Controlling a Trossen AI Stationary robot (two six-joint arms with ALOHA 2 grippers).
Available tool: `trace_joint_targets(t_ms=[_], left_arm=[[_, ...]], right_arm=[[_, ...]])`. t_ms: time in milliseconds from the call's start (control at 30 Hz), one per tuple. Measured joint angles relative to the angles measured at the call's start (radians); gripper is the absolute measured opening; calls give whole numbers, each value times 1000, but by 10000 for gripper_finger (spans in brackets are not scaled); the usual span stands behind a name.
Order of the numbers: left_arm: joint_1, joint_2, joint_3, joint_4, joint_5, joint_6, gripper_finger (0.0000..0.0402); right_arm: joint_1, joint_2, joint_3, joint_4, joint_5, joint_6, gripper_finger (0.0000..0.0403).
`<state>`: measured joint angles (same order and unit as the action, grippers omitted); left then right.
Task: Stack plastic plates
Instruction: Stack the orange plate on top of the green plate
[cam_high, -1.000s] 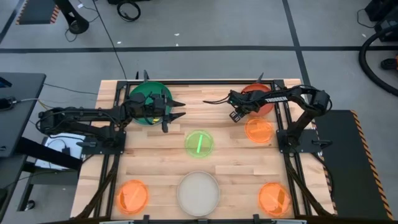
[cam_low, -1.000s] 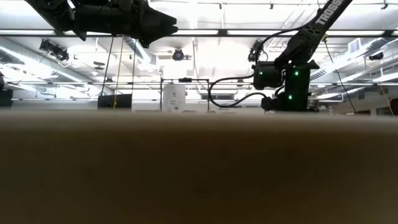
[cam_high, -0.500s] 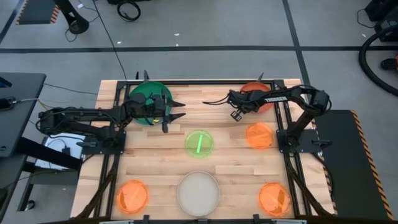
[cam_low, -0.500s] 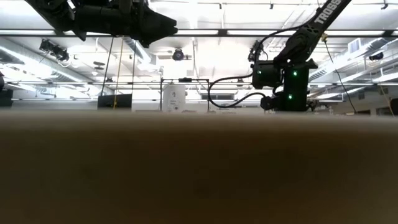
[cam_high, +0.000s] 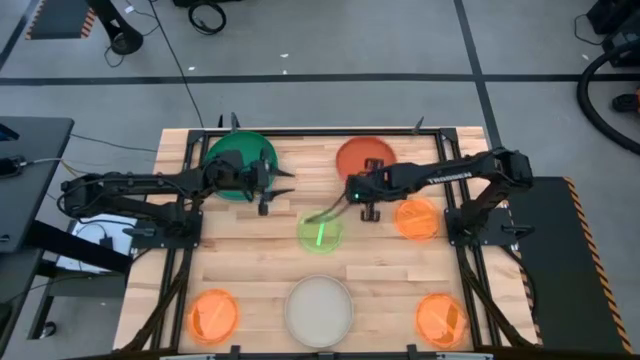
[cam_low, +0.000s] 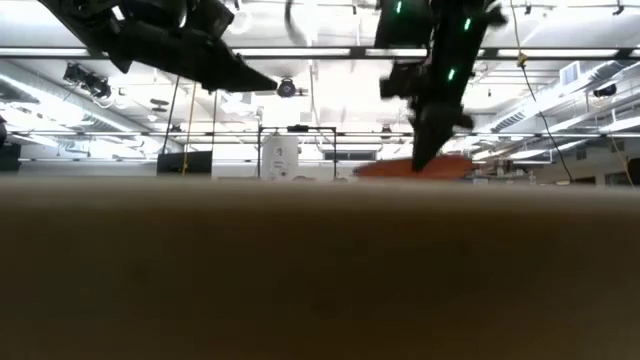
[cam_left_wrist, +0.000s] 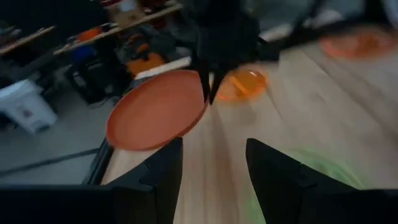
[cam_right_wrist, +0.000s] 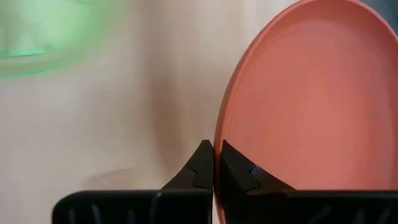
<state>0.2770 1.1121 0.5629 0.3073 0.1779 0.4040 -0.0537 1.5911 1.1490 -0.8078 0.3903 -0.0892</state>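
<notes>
My right gripper (cam_right_wrist: 214, 163) is shut on the red-orange plate (cam_high: 365, 158) at the table's far middle; it also shows in the left wrist view (cam_left_wrist: 210, 93). My left gripper (cam_high: 280, 185) hangs open with nothing between its fingers (cam_left_wrist: 211, 180), at the right edge of the dark-green plate (cam_high: 238, 165) lying far left. A neon-green plate (cam_high: 320, 232) lies flat at the centre. A cream plate (cam_high: 319, 310) lies flat at the near edge. My right gripper pinches the red-orange plate's rim (cam_right_wrist: 219, 134) between its two fingers, on the plate's near-left side. The fingers come from above, pointing down (cam_low: 418, 160). The plate looks tilted in the left wrist view (cam_left_wrist: 158, 109); whether its far side rests on the table cannot be told.
Three small orange plates lie flat: one beside the right arm (cam_high: 416, 218), one near left (cam_high: 213, 315), one near right (cam_high: 441, 320). Black frame rails (cam_high: 180, 270) run along both table sides. Bare wood lies between the neon-green and dark-green plates.
My right gripper has swung from the far right toward the table's left and near side, and has taken hold of the red-orange plate's rim. The plate has shifted toward the table's left with it and shows from under the arm. My left arm has tipped down slightly.
</notes>
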Motion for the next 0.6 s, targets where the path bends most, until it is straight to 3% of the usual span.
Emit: trace_joint_targets(t_ms=[233, 300, 400, 500, 600], left_arm=[[-154, 0, 0, 70, 0, 113, 157], [-201, 0, 2, 106, 0, 81, 156], [-259, 1, 37, 11, -7, 25, 155], [-318, 19, 72, -32, -91, -11, 156], [-359, 35, 109, -84, -105, -31, 164]], right_arm=[[116, -81, 73, -68, -326, -179, 12], [132, -98, 86, -60, -379, -199, 12], [152, -116, 104, -46, -429, -211, 12], [173, -125, 120, -43, -502, -235, 12], [184, -127, 131, -35, -577, -257, 12]])
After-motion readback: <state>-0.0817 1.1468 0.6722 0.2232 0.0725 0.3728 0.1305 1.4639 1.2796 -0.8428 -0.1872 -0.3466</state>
